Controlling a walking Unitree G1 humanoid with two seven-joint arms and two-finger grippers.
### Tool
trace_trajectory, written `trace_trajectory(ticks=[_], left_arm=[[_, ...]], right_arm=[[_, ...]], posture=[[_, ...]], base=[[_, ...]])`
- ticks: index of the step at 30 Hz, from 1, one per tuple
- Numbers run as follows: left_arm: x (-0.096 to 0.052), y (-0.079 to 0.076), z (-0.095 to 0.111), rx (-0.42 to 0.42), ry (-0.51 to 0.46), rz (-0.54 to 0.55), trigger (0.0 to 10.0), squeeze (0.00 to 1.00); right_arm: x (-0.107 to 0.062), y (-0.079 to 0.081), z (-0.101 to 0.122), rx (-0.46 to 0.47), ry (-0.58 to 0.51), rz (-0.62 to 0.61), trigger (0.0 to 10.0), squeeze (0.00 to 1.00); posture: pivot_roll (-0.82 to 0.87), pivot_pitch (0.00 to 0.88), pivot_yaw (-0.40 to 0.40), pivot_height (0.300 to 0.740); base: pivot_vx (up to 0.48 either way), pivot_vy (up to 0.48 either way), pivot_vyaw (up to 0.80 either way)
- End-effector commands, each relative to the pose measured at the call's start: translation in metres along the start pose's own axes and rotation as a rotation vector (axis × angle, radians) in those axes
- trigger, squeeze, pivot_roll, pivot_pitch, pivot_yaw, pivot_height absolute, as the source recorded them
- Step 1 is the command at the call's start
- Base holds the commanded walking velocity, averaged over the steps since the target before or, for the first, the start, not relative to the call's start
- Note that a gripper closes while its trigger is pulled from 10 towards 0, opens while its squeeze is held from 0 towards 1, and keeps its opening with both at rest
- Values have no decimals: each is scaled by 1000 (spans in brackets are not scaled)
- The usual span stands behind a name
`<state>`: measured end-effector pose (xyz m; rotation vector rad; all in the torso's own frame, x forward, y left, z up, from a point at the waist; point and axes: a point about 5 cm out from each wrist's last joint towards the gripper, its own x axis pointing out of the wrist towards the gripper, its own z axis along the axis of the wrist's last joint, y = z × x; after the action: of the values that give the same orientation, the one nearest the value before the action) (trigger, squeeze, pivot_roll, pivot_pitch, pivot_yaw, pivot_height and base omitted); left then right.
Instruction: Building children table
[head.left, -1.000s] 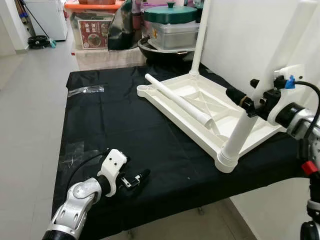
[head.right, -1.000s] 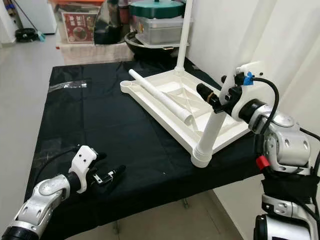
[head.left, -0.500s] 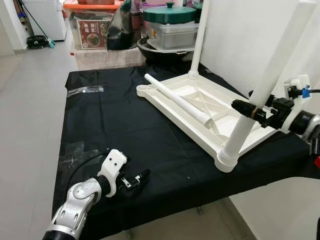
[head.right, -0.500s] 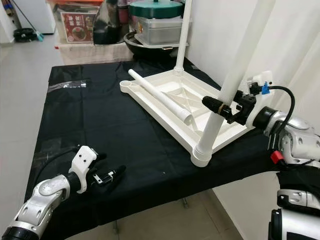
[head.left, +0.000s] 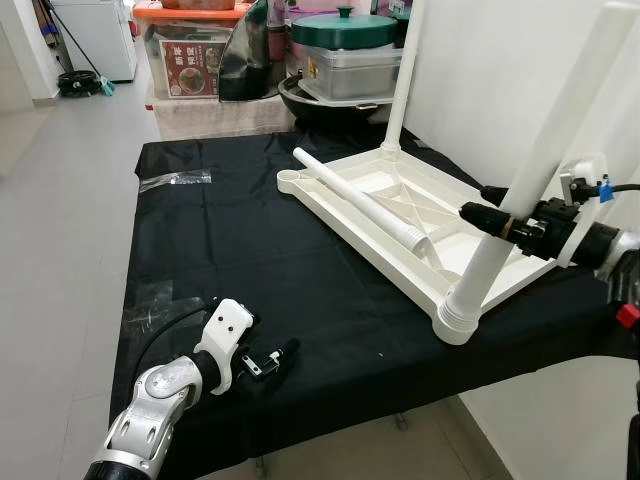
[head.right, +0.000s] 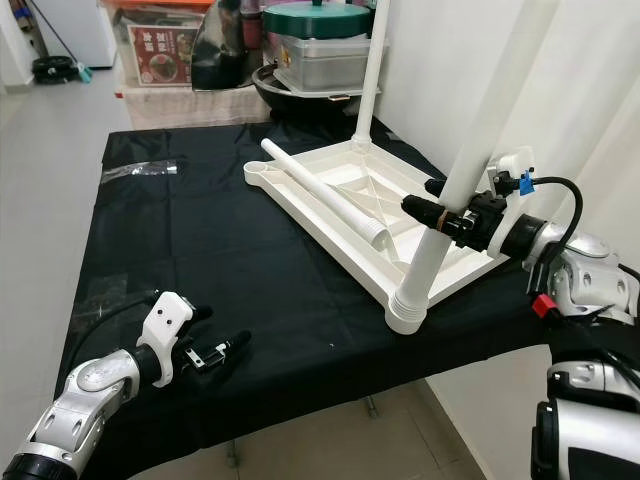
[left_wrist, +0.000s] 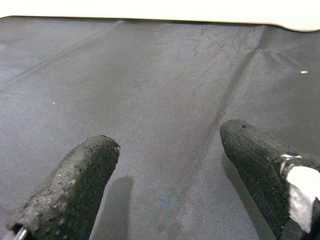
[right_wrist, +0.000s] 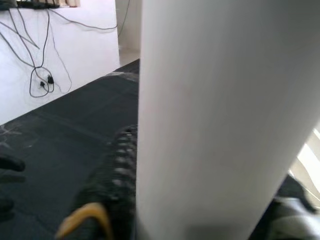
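A white children's table top (head.left: 342, 218) lies upside down on the black cloth (head.left: 230, 250). One white leg (head.left: 545, 140) stands tilted in its near corner socket (head.left: 457, 318). A second leg (head.left: 403, 80) stands upright at the far corner. A third, loose leg (head.left: 355, 198) lies across the underside. My right gripper (head.left: 490, 205) reaches in from the right, with its fingers on either side of the near leg (right_wrist: 200, 115) and closed on it low down. My left gripper (head.left: 285, 355) rests open on the cloth near the front left edge, its fingertips (left_wrist: 85, 170) holding nothing.
A crumpled plastic wrap (head.left: 175, 180) lies at the cloth's far left. Pots and storage boxes (head.left: 345, 45) crowd a cloth-covered stand behind the table. A white wall (head.left: 480, 80) runs close along the right side. Grey floor (head.left: 60, 200) stretches to the left.
My right wrist has turned a little, while its fingers stay at the near leg. The left arm has not moved.
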<state>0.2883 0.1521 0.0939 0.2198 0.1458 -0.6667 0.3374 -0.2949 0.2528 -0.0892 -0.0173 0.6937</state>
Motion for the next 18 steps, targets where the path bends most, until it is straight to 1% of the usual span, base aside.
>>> trace_trajectory(ticks=[1, 7, 10, 11, 13, 14, 15, 16, 17, 18], left_arm=[[-2, 2, -1, 6, 11, 3, 10000, 0], [-2, 2, -1, 6, 10, 3, 10000, 0], [-2, 1, -1, 5, 9, 3, 10000, 0], [-2, 1, -1, 5, 9, 3, 10000, 0], [-3, 1, -1, 4, 9, 4, 10000, 0], [-3, 1, -1, 4, 9, 4, 10000, 0], [-3, 1, -2, 4, 9, 4, 10000, 0], [-3, 1, -2, 4, 9, 4, 10000, 0], [-3, 0, -2, 3, 10, 4, 10000, 0], [-3, 0, -2, 3, 10, 4, 10000, 0]], right_arm=[[1, -1, 1, -18, 10, 7, 0, 0], [3, -3, -3, -25, 10, 6, 0, 0], [5, -6, -7, -42, 20, -49, 0, 0], [5, -6, -7, -42, 20, -49, 0, 0], [10, -5, -12, -68, 40, -102, 0, 0], [10, -5, -12, -68, 40, -102, 0, 0], [14, -5, -14, -68, 39, -156, 0, 0], [14, -5, -14, -68, 39, -156, 0, 0], [20, -3, -16, -64, 29, -210, 0, 0], [20, -3, -16, -64, 29, -210, 0, 0]], posture=[[-12, 0, -75, 740], [-13, 0, -76, 740], [-13, 0, -77, 740], [-13, 0, -77, 740], [-15, 0, -77, 740], [-15, 0, -77, 740], [-15, 0, -78, 740], [-15, 0, -78, 740], [-15, 0, -77, 740], [-15, 0, -77, 740]], base=[[0, 0, 0], [0, 0, 0], [0, 0, 0], [0, 0, 0], [0, 0, 0], [0, 0, 0], [0, 0, 0], [0, 0, 0], [0, 0, 0], [0, 0, 0]])
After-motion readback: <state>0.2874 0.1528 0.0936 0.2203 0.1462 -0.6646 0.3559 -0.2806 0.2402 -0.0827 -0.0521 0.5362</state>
